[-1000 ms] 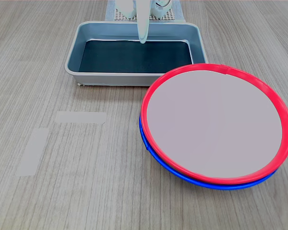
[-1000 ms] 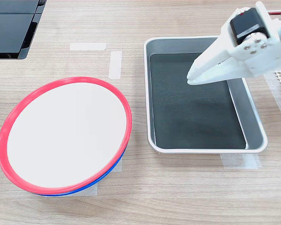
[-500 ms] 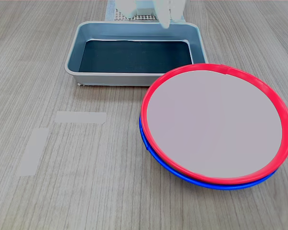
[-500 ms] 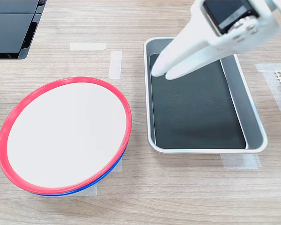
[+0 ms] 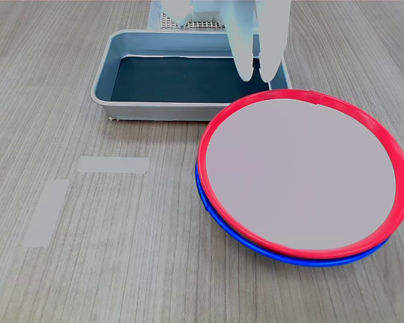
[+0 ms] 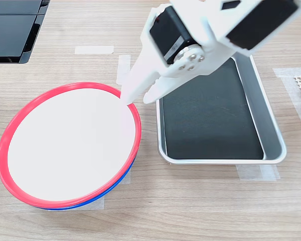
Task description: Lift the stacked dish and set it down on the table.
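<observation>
Hovering above the stacked dish (image 6: 67, 145), near its rim on the side toward the tray (image 6: 273, 135), the white gripper (image 6: 137, 100) has its jaws parted by a narrow gap and grips nothing. In the first exterior view the two fingertips (image 5: 246, 73) hang over the tray (image 5: 104, 87) edge just beyond the stacked dish (image 5: 299, 178), apart from its red rim. Stacked dish sits nested on a blue-rimmed dish (image 6: 121, 181), only a blue arc showing beneath it (image 5: 215, 219). Both rest on the table (image 6: 190, 211), beside the tray. Tape strips (image 5: 113, 164) lie on the table (image 5: 121, 269) at the first exterior view's left of the stacked dish. Dark flat object (image 6: 12, 30) lies well apart from the stacked dish, at the second exterior view's top left.
</observation>
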Robot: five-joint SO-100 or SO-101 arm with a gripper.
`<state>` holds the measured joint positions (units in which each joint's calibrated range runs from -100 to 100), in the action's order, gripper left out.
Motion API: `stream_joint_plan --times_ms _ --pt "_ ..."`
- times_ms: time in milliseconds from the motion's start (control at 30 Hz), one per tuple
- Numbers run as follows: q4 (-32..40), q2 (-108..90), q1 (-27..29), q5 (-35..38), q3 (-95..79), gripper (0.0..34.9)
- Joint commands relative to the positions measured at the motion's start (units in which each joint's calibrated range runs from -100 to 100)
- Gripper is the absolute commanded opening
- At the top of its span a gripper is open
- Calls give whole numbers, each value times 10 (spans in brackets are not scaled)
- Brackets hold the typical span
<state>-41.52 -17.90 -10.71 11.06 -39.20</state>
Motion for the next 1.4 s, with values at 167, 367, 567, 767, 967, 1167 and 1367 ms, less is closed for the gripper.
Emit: stream_joint_plan --times_ms 167,367,567,767,967,1167,1367 --pt "28 93 -18 -3 81 127" --pt "44 143 -28 -3 109 123" --pt "62 175 -31 -1 124 127" --pt "80 202 -31 4 130 142" --pt "81 203 -28 3 138 3" --pt "74 164 -28 -3 128 1" --pt "88 70 -25 -16 87 0"
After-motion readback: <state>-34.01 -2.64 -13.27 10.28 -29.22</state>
